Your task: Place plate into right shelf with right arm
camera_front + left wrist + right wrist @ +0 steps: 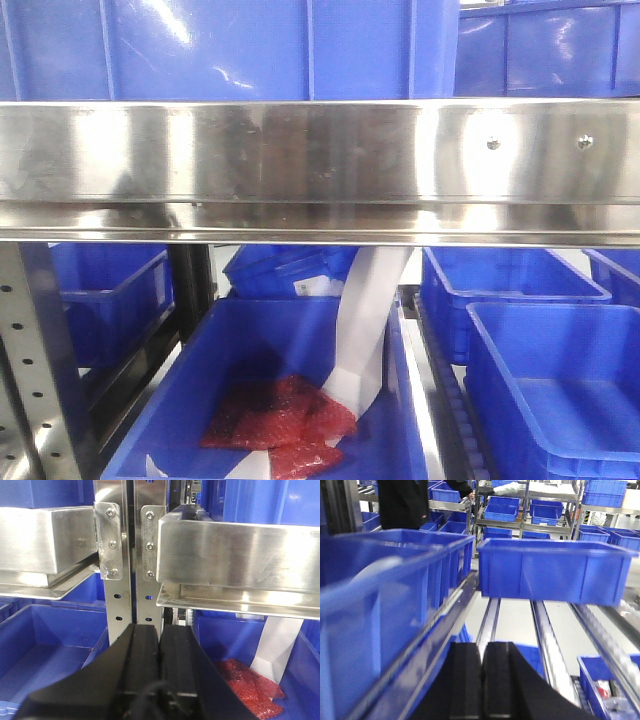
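**No plate in sight at the rack**

We found both grippers — left gripper [160, 680], right gripper [482, 685] — with jaws pressed together, holding nothing. The plate showed in no view. The right gripper hung above the right shelf [540, 625] near a blue bin [555, 572] — we judged a blind reach might clip it.

My left gripper [160, 645] sits low in its wrist view, black fingers [142, 655] pressed together with nothing between them. My right gripper [482, 655] looks the same, jaws closed and seemingly empty, though its tips are blurred.
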Controlling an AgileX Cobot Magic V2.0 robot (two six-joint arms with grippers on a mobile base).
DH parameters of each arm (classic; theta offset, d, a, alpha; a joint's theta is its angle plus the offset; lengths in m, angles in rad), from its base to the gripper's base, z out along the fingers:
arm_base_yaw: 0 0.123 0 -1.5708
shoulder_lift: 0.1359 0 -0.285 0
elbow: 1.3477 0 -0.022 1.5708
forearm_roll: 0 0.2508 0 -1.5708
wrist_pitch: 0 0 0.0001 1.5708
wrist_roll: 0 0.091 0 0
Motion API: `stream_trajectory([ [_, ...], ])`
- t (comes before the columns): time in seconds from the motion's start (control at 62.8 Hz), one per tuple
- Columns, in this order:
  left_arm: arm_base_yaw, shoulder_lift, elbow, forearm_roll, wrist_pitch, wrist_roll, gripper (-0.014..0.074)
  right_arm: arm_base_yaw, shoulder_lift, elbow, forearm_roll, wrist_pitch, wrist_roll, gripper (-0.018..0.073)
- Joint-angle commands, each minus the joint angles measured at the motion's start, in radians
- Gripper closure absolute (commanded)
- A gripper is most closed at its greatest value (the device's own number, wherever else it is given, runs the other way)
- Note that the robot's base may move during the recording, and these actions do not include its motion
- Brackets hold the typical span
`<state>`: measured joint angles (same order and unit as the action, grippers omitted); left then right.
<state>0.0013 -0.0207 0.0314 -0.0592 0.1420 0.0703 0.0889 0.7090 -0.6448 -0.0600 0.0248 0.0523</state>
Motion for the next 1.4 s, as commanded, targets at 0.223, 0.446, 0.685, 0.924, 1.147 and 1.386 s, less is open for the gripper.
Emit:
stream_trajectory([
  [0.223,-0.007,0.000,0.008,-0.004,-0.091,0.003,0.0643,-0.004,-0.421,0.273,-0.055,-0.017,0.002,0.0507],
  [0.446,-0.007,0.000,0.008,-0.004,-0.091,0.003,0.0643,-0.004,-0.592,0.340,-0.055,0.049,0.002,0.0507],
  [0.685,-0.007,0.000,0.008,-0.004,-0.091,0.003,0.0643,-0.004,-0.597,0.346,-0.055,0.051,0.002,0.0507],
  [0.924,-0.007,0.000,0.008,-0.004,-0.091,0.003,0.0643,-0.004,-0.597,0.349,-0.054,0.050,0.002,0.0507],
  [1.147,-0.007,0.000,0.008,-0.004,-0.091,0.003,0.0643,-0.004,-0.599,0.430,0.024,0.008,0.002,0.0507],
  [1.386,-0.007,0.000,0.008,-0.004,-0.091,0.003,0.0643,-0.004,-0.669,0.587,0.060,-0.065,0.002,0.0507],
])
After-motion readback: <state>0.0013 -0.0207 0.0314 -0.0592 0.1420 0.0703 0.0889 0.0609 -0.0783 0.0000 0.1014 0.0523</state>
